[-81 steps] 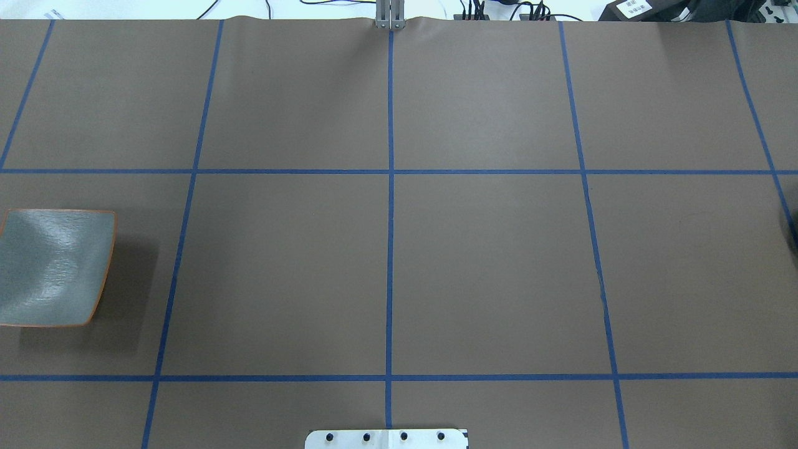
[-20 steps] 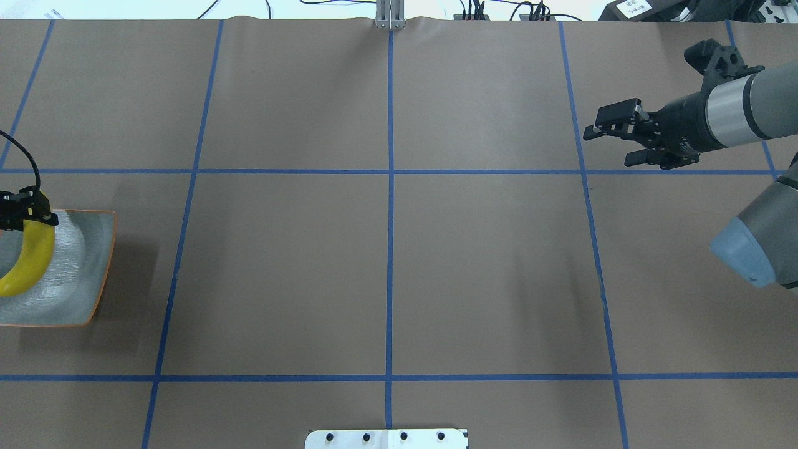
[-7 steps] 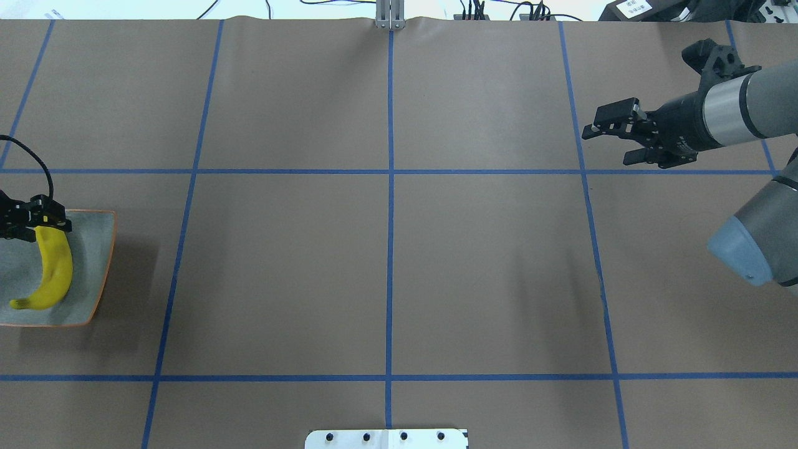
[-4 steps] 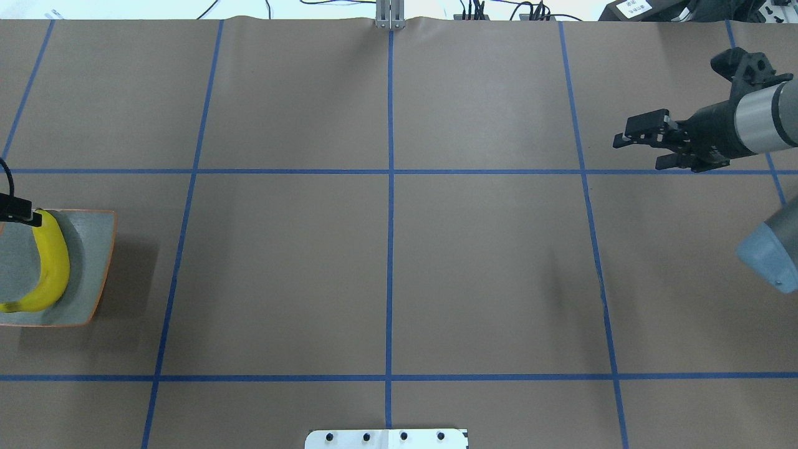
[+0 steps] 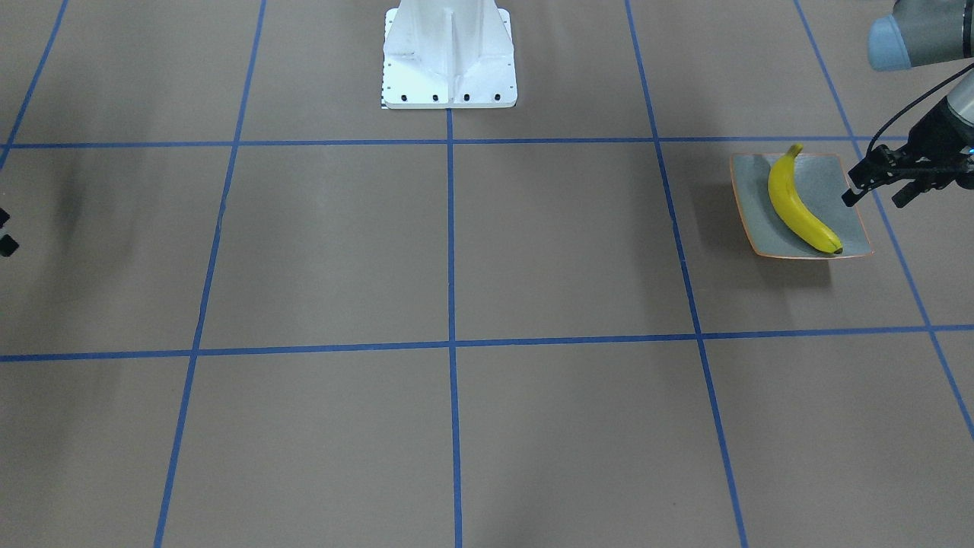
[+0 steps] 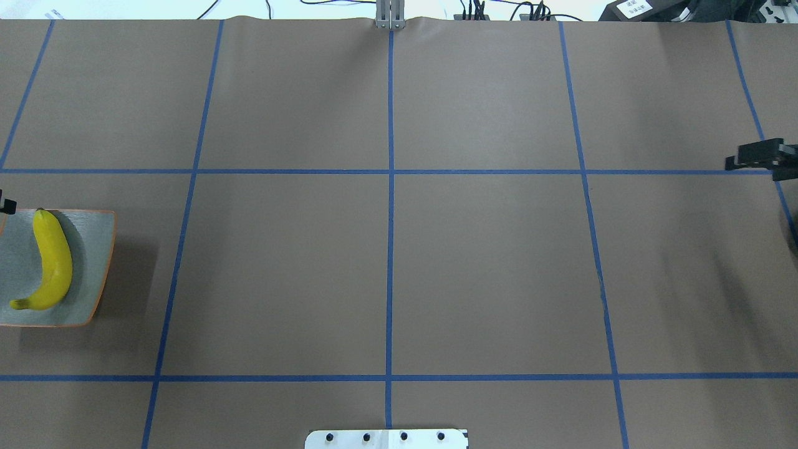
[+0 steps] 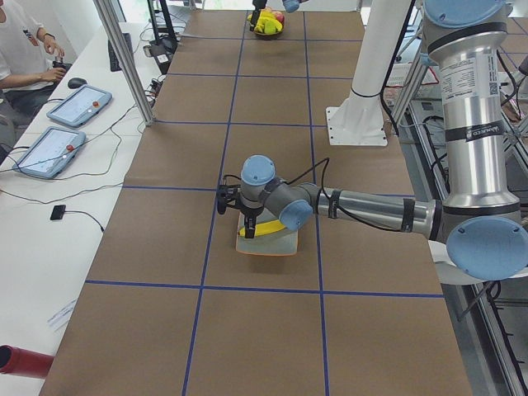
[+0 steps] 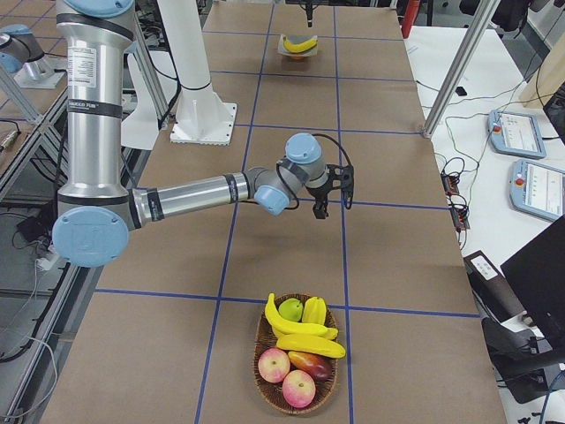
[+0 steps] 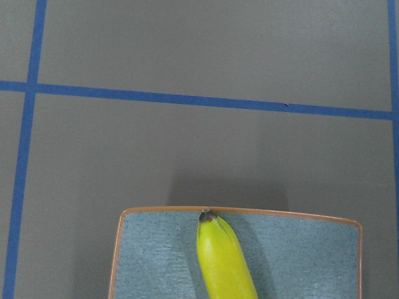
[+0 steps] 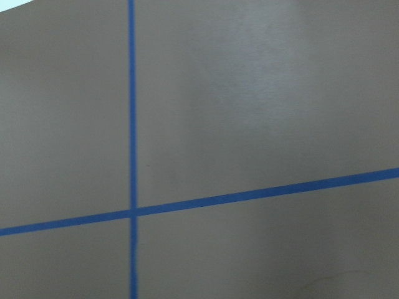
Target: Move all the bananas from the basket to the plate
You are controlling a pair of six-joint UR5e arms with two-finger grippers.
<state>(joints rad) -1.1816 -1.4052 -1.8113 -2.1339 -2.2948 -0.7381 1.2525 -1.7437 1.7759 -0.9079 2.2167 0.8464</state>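
With one banana (image 5: 799, 202) lying on the plate (image 5: 744, 199) at the front view's right, our left tool (image 5: 873, 199) open beside it and our right tool (image 8: 332, 206) open and empty, we are risking a slipping grasp on the bananas (image 8: 311, 344) crowding against other fruit (image 8: 274, 364) in the basket (image 8: 265, 393).

Brown table (image 6: 486, 262), blue tape grid (image 6: 390, 249); red apple (image 8: 274, 364), green pear (image 8: 291, 310); two tablets (image 7: 81, 105) on side bench (image 7: 25, 239).

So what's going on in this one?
One banana lies on the plate, and the left gripper hovers open and empty beside it. At least two more bananas sit in the basket. The right gripper is open over the table, short of the basket.
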